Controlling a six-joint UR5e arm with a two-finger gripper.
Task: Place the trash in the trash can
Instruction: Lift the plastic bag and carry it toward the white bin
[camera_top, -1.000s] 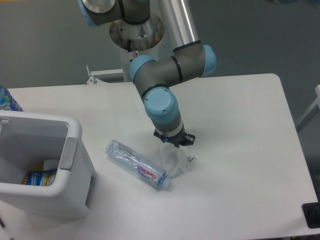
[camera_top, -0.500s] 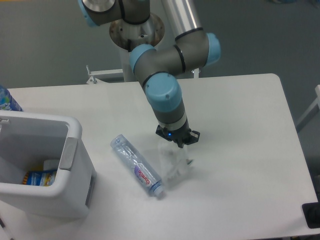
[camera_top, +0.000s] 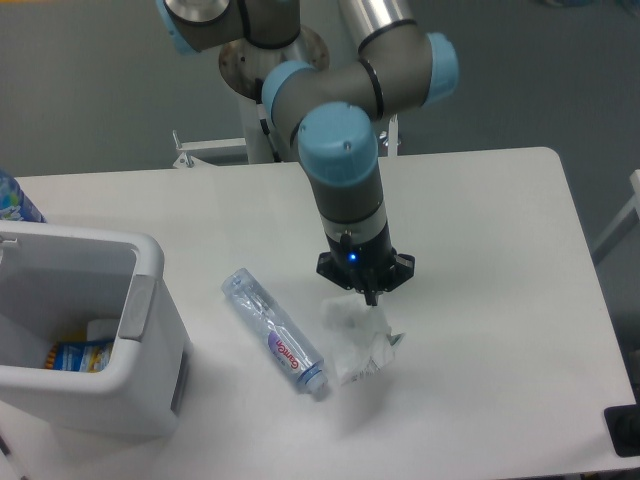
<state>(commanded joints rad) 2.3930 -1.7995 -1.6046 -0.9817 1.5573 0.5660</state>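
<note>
A clear crushed bottle (camera_top: 272, 333) with a pink-purple label lies flat on the white table, its cap end pointing front right. Just right of it a crumpled translucent wrapper (camera_top: 356, 342) hangs from my gripper (camera_top: 367, 295), which points down at a slight tilt and is shut on the wrapper's top. The wrapper's lower edge sits close to the bottle's cap; I cannot tell whether it still touches the table. The white trash can (camera_top: 150, 300) with its grey handle panel stands at the left front, well left of the gripper.
A blue-patterned bottle (camera_top: 14, 199) peeks in at the far left edge behind the bin. Inside the bin lies a yellow and blue item (camera_top: 78, 354). A metal bracket (camera_top: 200, 150) sits behind the table near the robot base.
The gripper has moved right and up with the wrapper pinched in it. The bottle swung round, cap end more toward the front, then stayed still.
</note>
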